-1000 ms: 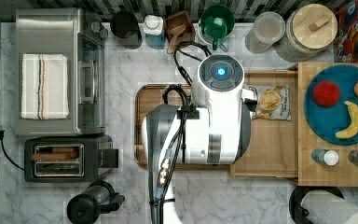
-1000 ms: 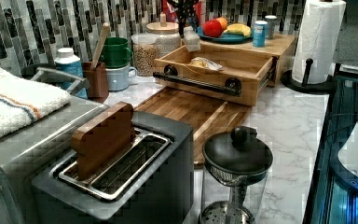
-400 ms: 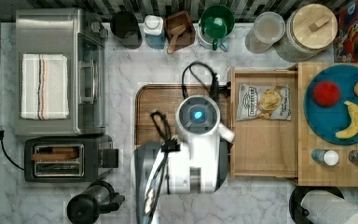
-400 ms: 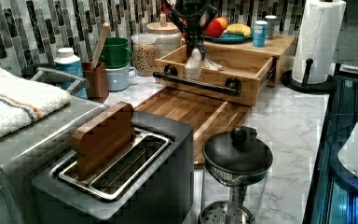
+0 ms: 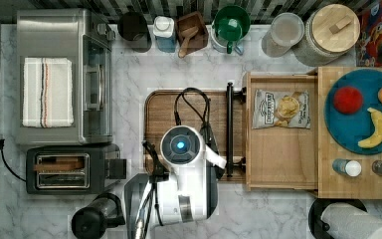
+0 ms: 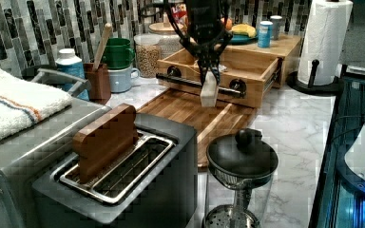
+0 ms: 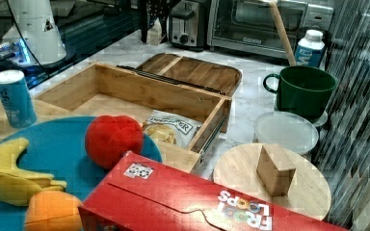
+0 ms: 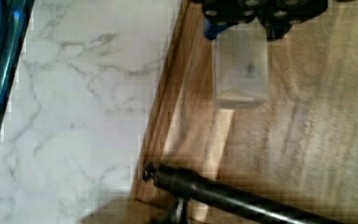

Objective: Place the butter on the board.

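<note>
Transfer stage, butter airborne. The arm has swung away from the open wooden drawer (image 5: 278,159) and now stands over the board (image 5: 159,107); a second ago it was above the drawer, and the butter had only just cleared the drawer's front. The gripper (image 6: 209,71) is closed on the butter (image 6: 208,90), a pale block hanging upright from the fingers (image 8: 214,25), which pinch its upper end. In the left view the butter hangs clear above the board, not touching it, close to the dark drawer handle (image 6: 197,84). Judged from this, the carry is nearly complete; lowering and release remain.

Surface: the board lies flat on the marble desk (image 5: 129,79), roughly mid-desk, one end at the drawer front. Its slats look bare beneath the butter, so the landing spot seems free. The wrist view places the butter near the board's raised rim, with marble just beyond.

Room: a toaster (image 5: 69,169) and toaster oven (image 5: 59,74) occupy one end of the desk, a chip bag (image 5: 281,109) lies in the drawer, and a tiled wall backs the desk.
</note>
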You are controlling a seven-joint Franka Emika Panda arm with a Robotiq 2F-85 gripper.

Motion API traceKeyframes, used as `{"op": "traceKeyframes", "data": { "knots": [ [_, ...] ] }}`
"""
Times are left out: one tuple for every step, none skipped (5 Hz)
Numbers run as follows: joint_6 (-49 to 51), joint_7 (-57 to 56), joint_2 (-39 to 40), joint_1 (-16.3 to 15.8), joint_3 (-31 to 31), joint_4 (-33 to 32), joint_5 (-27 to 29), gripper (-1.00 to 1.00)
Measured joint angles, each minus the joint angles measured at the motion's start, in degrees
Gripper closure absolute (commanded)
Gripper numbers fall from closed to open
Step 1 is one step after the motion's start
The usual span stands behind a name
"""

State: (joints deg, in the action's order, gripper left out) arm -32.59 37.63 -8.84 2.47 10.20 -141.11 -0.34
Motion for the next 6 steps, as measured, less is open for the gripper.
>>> {"op": "traceKeyframes", "data": {
  "knots": [
    [-4.1,3.7,0.9,0.2,1.8,-2.6,-0.2,1.00],
    [-7.8,5.5,2.1,0.1,3.0,-4.4,-0.2,1.00],
    [-10.7,7.1,2.7,0.0,4.0,-5.0,-0.2,1.00],
    [-15.7,9.4,3.3,-0.2,4.4,-5.0,-0.2,1.00],
    [-17.8,10.7,4.3,-0.3,4.6,-5.0,-0.3,1.00],
    [-18.1,11.1,6.6,-0.5,4.8,-4.7,-0.1,1.00]
  ]
}}
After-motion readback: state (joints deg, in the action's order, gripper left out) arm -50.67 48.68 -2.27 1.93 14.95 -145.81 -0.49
